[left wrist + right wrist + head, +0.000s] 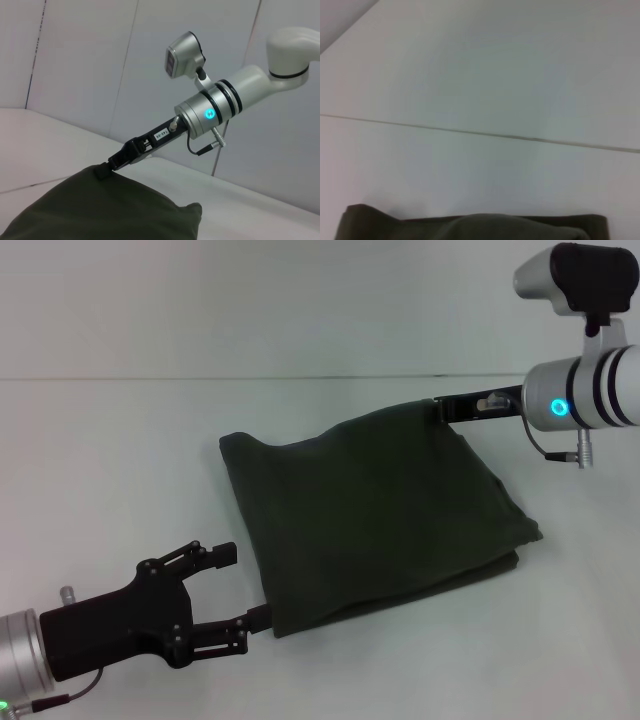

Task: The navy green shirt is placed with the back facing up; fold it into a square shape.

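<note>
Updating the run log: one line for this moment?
shirt: folded, roughly square | left gripper: open at near corner | right gripper: at far corner | table

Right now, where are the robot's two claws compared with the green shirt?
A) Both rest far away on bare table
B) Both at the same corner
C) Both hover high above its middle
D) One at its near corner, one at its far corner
D: the left gripper is at the near corner of the navy green shirt, and the right gripper meets its far corner.
</note>
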